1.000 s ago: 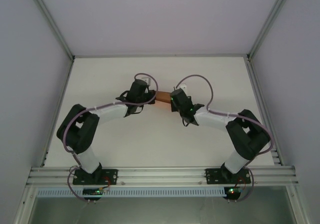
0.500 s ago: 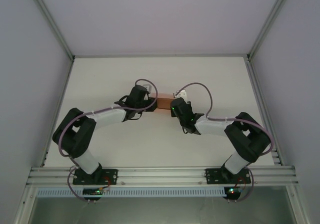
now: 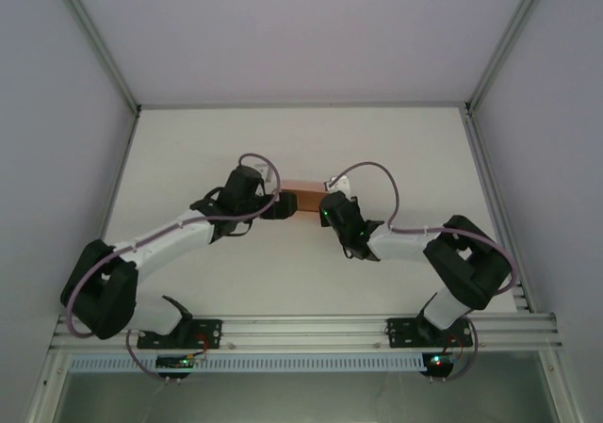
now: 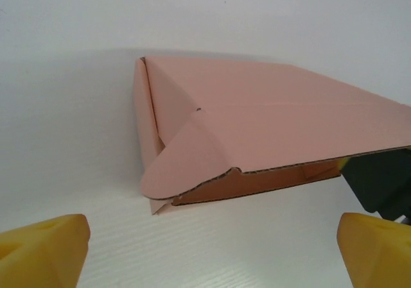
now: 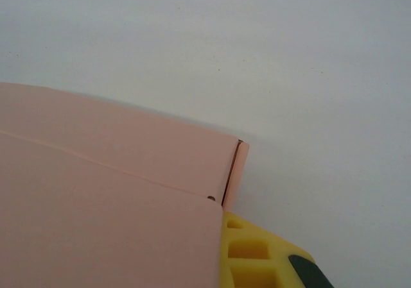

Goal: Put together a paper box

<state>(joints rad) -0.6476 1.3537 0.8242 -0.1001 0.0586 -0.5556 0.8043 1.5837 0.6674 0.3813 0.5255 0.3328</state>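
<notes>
White matte table [image 3: 301, 272] with a faint linear grain in the left wrist view; pale enclosure walls, and an aluminium rail [image 3: 301, 327] along the near edge. Paper box [image 3: 300, 195] lies near the middle of the table, long axis running left to right, between the two wrists. Material is salmon-pink thin card, plain and matte, and the cut edges show dark fluting. From the left wrist, the paper box [image 4: 270, 121] is a low, partly closed rectangular shell. The top panel is creased into flat facets, a rounded tab [image 4: 183, 163] folds over the near-left corner, and a narrow slot along the near side shows the interior. Its left end sits on the table; cannot tell whether the right end does. From the right wrist, the box [image 5: 96, 204] shows two overlapping flat panels and a narrow end flap standing at the corner. Right gripper [image 3: 327, 208] is at the box's right end, jaws pressed together on the card wall. One yellow finger [image 5: 250, 253], ribbed with square recesses, lies directly against the panel edge. Left gripper [image 3: 280, 204] is just beside the box's left end, spread wide. Its yellow pads [image 4: 42, 249] are well apart at either side of the left wrist view, clear of the card and pinching nothing. Purple cables [image 3: 372, 173] loop over both wrists.
</notes>
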